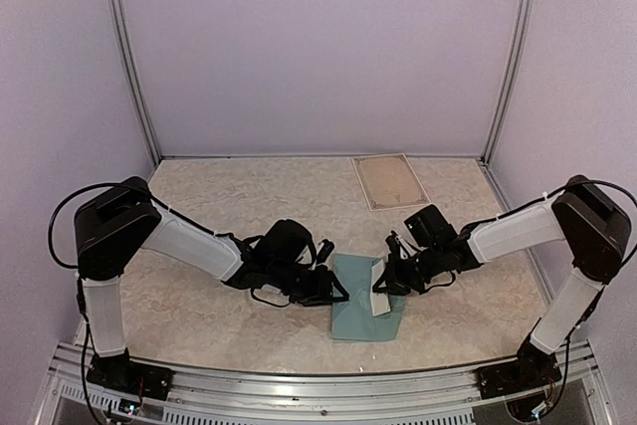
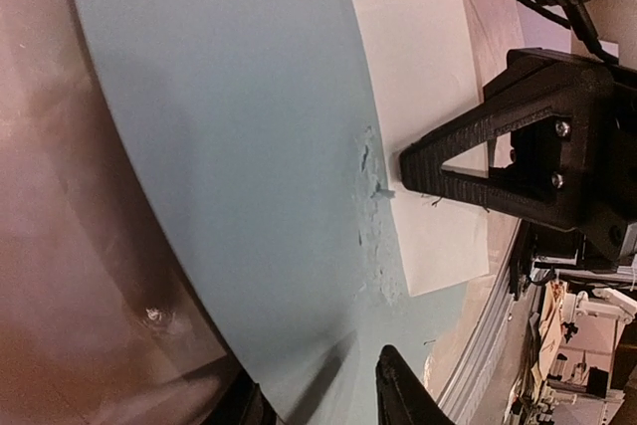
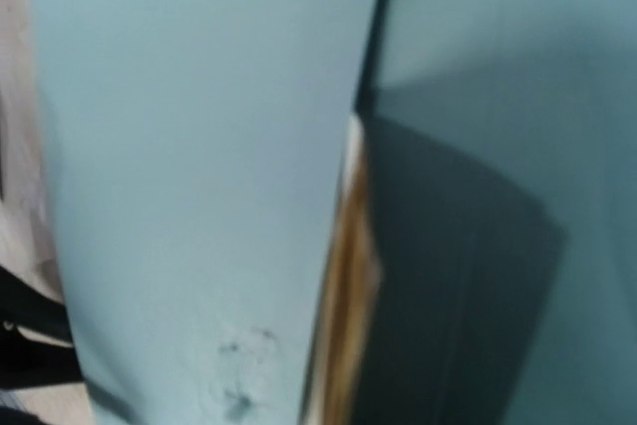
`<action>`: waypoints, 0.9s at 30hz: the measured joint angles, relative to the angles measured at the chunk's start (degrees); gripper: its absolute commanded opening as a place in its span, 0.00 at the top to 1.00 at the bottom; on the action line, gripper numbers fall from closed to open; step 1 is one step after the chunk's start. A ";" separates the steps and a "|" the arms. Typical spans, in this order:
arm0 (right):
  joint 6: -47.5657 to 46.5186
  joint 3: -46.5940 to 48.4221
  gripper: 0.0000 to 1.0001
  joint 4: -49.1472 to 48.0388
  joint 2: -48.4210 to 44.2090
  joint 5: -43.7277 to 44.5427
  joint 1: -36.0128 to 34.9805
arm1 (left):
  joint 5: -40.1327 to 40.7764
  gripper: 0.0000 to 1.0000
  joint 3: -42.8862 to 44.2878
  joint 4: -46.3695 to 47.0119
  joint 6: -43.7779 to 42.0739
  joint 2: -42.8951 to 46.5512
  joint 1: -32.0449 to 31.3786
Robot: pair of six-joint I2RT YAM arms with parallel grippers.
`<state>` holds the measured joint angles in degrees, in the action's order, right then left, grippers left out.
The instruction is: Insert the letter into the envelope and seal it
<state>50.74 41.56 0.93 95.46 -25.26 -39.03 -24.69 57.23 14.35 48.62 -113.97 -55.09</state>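
The teal envelope (image 1: 358, 323) lies flat near the table's front edge, between my two grippers. It fills the left wrist view (image 2: 229, 126) and the blurred right wrist view (image 3: 189, 146). A small white card (image 1: 379, 304) rests on its right part (image 2: 418, 67). My left gripper (image 1: 336, 292) is at the envelope's left edge, open, and that edge runs between its fingers (image 2: 403, 395). My right gripper (image 1: 382, 288) is shut, its tip (image 2: 403, 164) on the white card's edge. I cannot tell whether it pinches the card. The letter (image 1: 388, 181), a pale sheet with an ornate border, lies at the back.
Pale walls and two metal posts (image 1: 134, 67) close in the marbled table (image 1: 219, 196). An aluminium rail (image 1: 299, 367) runs along the near edge by the arm bases. Both arms stretch inward low over the front of the table.
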 measured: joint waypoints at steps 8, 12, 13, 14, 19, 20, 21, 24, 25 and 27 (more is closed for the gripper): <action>-1.22 2.01 0.58 1.88 0.76 1.16 -0.31 | 0.20 0.82 -0.92 0.00 -0.07 -0.09 0.66; -2.89 3.15 0.43 6.40 -2.82 3.82 -0.61 | -0.20 0.64 -1.57 1.27 0.00 0.24 0.74; -3.06 3.45 0.41 7.50 -3.63 4.52 -0.63 | -0.24 0.61 -1.66 1.29 -0.13 0.44 0.72; -3.37 3.72 0.40 8.50 -4.42 5.20 -0.68 | -0.26 0.60 -1.77 1.38 -0.17 0.72 0.72; -5.11 4.35 0.37 13.51 -6.23 8.76 -1.36 | 0.81 0.54 -2.29 0.55 -0.46 2.03 0.79; -5.42 4.68 0.37 14.86 -6.23 9.79 -1.73 | 0.90 0.53 -2.29 0.52 -0.48 2.08 0.81; -5.73 5.03 0.39 16.04 -6.23 10.67 -2.12 | 0.94 0.52 -2.29 0.52 -0.55 2.12 0.85; -6.45 5.95 0.51 18.05 -6.21 12.44 -2.99 | 1.01 0.51 -2.29 0.57 -0.72 2.21 1.03; -6.49 6.12 0.52 18.34 -6.19 12.74 -3.21 | 1.01 0.51 -2.23 0.55 -0.79 2.21 1.05; -6.62 6.45 0.52 18.93 -5.95 13.42 -3.34 | 1.09 0.53 -1.97 0.24 -1.01 2.19 1.07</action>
<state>44.12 48.01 19.86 89.52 -11.84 -42.37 -23.59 55.27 14.59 47.62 -111.79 -54.02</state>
